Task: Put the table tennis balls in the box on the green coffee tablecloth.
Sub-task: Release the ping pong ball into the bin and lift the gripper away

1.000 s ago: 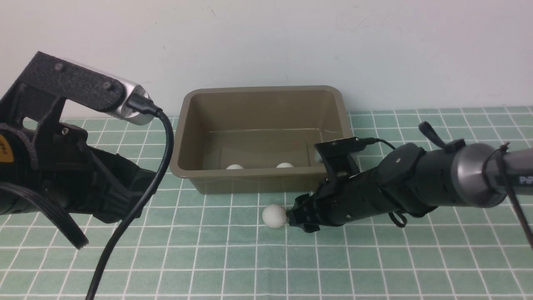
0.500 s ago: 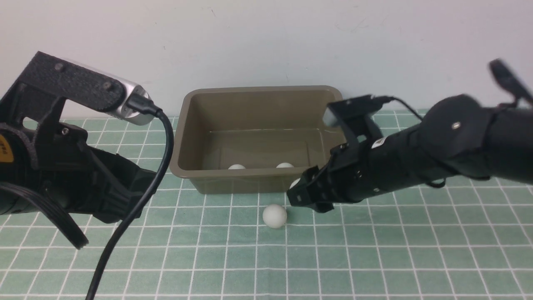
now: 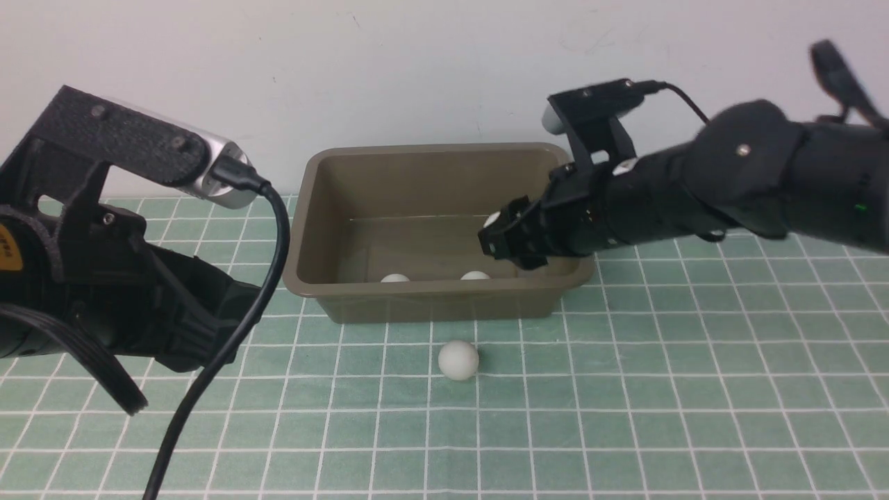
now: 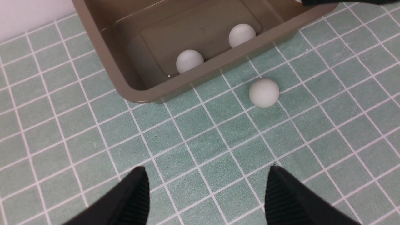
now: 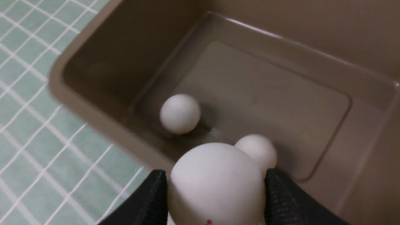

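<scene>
Matte white ball (image 5: 215, 178) pinched in right gripper (image 3: 503, 243) over olive box (image 3: 430, 305), left gripper (image 4: 207, 187) wide, loose ball (image 3: 458, 360) on gridded cloth (image 3: 625, 417)

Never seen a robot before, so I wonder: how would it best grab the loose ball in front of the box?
Probably from above, pinching the ball on its left and right sides at its widest. It is round, so any opposite sides work, but the box stands close behind it.

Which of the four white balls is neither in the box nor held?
The ball on the tablecloth, just before the box's near wall. Two others lie inside the box; the right hand grips the fourth ball above it.
</scene>
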### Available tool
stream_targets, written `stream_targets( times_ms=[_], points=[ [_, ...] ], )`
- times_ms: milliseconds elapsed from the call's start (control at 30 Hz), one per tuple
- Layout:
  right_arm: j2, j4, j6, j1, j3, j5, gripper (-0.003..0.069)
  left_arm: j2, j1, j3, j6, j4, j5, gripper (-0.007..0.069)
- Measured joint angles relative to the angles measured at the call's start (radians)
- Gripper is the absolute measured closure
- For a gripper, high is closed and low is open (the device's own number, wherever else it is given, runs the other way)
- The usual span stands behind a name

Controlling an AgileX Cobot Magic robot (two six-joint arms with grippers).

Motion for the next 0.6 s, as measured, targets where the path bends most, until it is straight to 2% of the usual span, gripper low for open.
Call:
stream_targets(
  times_ms=[333,367,500,600],
  points=[
    [0.16,-0.022,-0.002,-0.02,-0.12,-0.007,0.0291,0.0,0.0,0.0,0.008,-0.01,0.0,0.0178],
    [0.163,-0.029,-0.002,-0.02,-0.12,-0.015,0.0278,0.0,0.0,0.0,0.008,-0.018,0.001,0.0178],
    [0.166,-0.056,-0.024,-0.02,-0.121,-0.07,0.0139,0.0,0.0,0.0,0.01,-0.056,0.008,0.0178],
    [0.144,-0.064,-0.049,-0.021,-0.122,-0.082,0.01,0.003,0.0,0.0,0.027,-0.103,0.026,0.0178]
  ],
)
